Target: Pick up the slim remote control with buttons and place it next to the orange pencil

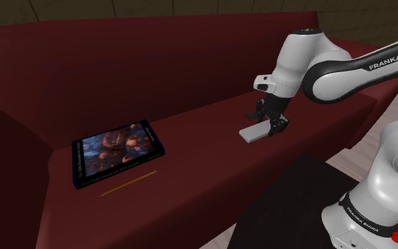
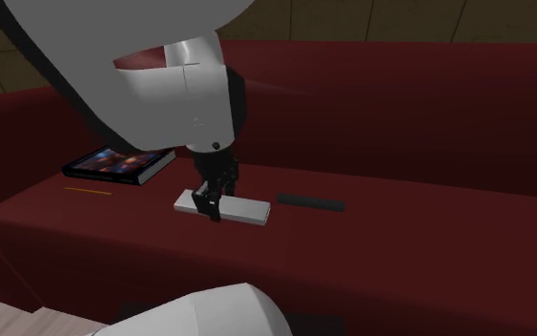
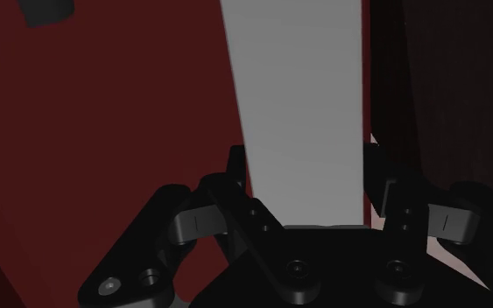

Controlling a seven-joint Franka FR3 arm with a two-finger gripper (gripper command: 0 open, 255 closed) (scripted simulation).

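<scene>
The remote (image 1: 254, 132) is drawn as a plain pale grey slab with no visible buttons. My gripper (image 1: 271, 126) is shut on it, one black finger on each long side near one end. In the wrist view the remote (image 3: 301, 105) runs away from the gripper (image 3: 306, 157) between the clasping fingers (image 3: 237, 166). It hangs level at or just above the dark red sofa seat (image 1: 190, 163); contact cannot be told. The orange pencil (image 1: 126, 182) lies on the seat far toward the shoulder view's left, in front of a book. From the second exterior view, the remote (image 2: 226, 208), the gripper (image 2: 209, 200) and the pencil (image 2: 87, 191) show.
A dark-covered picture book (image 1: 117, 151) (image 2: 118, 164) lies flat just behind the pencil. A slim dark bar (image 2: 309, 202) lies on the seat beside the remote's far end. The sofa backrest (image 1: 119, 71) rises behind, an armrest (image 1: 6, 163) stands at the shoulder view's left.
</scene>
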